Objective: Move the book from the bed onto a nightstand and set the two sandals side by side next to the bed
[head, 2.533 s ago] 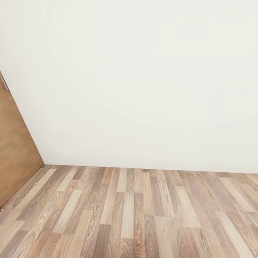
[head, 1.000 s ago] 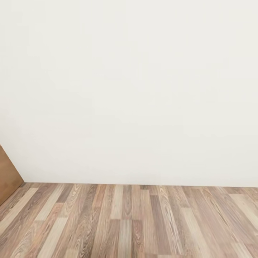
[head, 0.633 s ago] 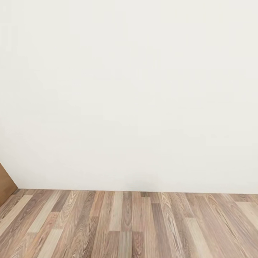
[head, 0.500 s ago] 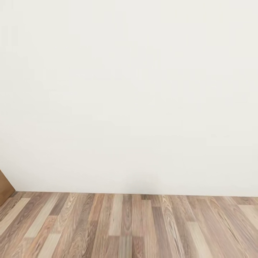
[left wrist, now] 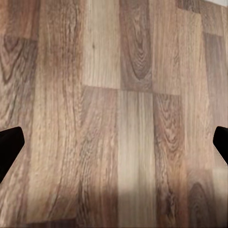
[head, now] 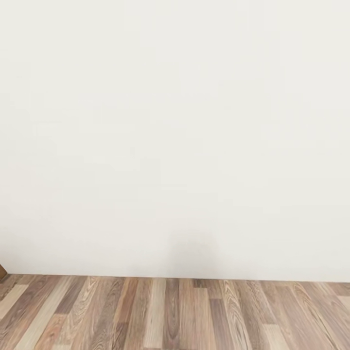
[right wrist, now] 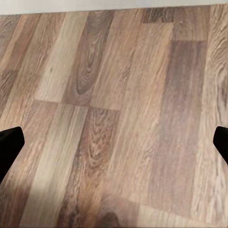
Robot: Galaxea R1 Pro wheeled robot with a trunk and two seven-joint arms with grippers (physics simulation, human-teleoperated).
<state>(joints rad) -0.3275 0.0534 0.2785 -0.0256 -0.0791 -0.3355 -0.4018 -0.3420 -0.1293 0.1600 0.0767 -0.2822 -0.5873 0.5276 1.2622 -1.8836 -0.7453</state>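
Note:
The book, the bed, the nightstand and the sandals are out of view. The head view faces a plain white wall [head: 175,136] above a strip of brown wood-plank floor [head: 175,313]. In the left wrist view my left gripper [left wrist: 114,145] hangs open over bare planks, its two dark fingertips [left wrist: 9,145] far apart at the picture's sides with nothing between them. In the right wrist view my right gripper [right wrist: 114,142] is likewise open over the floor, dark fingertips [right wrist: 9,142] wide apart and empty.
The wall meets the floor [head: 175,279] close ahead. A sliver of a brown wooden door [head: 2,273] shows at the far left edge of the head view. A pale strip of wall base [right wrist: 95,5] lies beyond the planks in the right wrist view.
The whole head view has shifted: the wall now takes up more of it, the floor strip has shrunk, and the brown door has slid almost out at the left. The camera moved.

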